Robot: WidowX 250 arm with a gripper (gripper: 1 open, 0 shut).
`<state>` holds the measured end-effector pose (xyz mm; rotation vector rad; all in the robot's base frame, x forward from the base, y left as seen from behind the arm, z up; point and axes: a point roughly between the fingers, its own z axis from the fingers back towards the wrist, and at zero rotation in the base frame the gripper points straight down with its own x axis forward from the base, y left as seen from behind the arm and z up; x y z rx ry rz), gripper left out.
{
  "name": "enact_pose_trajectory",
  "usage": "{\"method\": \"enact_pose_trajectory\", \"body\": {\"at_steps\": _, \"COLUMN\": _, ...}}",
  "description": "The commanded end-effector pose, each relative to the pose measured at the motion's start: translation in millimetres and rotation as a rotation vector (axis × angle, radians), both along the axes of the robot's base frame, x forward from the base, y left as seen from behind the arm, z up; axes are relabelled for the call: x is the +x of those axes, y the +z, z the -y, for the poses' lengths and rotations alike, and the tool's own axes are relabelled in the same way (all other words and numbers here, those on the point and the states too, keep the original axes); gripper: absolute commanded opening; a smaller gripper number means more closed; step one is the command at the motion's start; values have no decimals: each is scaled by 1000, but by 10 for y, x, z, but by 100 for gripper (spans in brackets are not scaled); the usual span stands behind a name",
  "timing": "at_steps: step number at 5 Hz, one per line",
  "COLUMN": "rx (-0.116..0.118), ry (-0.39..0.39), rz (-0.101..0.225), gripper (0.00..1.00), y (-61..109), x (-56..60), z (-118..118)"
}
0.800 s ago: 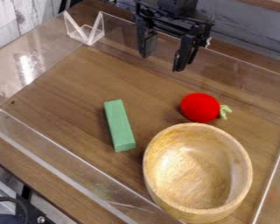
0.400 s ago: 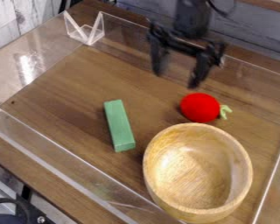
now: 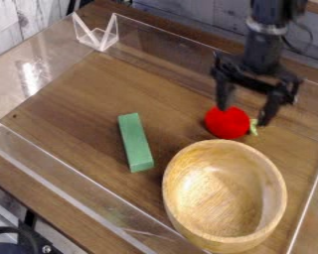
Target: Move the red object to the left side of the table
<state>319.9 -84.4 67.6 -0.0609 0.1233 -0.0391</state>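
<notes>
- Red object [image 3: 229, 122] sits at the table's [image 3: 82, 104] right side, gripper [image 3: 252, 102] poised right over it, fingers spread wide, one to each side, nothing pinched.
- Gripper has come over from the back centre and dropped lower; fruit unmoved.
- Green block [image 3: 135, 141] lies to the left, well apart.
- Wooden bowl [image 3: 226, 193] just in front of the fruit, nothing inside.
</notes>
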Motion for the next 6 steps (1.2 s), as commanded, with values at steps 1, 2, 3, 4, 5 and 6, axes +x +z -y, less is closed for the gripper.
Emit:
{"method": "enact_pose_trajectory", "body": {"at_steps": 1, "rx": -26, "ry": 38, "rz": 62, "gripper": 100, "y": -21, "x": 199, "z": 99}}
{"method": "enact_pose_trajectory", "body": {"at_steps": 2, "rx": -32, "ry": 51, "rz": 58, "gripper": 100, "y": -188, "x": 178, "z": 52}}
{"method": "enact_pose_trajectory", "body": {"at_steps": 3, "rx": -30, "ry": 52, "rz": 56, "gripper": 100, "y": -304, "x": 150, "z": 25}}
{"method": "enact_pose_trajectory", "body": {"at_steps": 4, "rx": -32, "ry": -15, "rz": 57, "gripper": 100, "y": -368, "x": 176, "z": 9}}
{"method": "enact_pose_trajectory", "body": {"at_steps": 5, "rx": -33, "ry": -84, "rz": 60, "gripper": 100, "y": -418, "x": 199, "z": -7}}
{"method": "enact_pose_trajectory", "body": {"at_steps": 6, "rx": -33, "ry": -156, "rz": 65, "gripper": 100, "y": -462, "x": 210, "z": -20}}
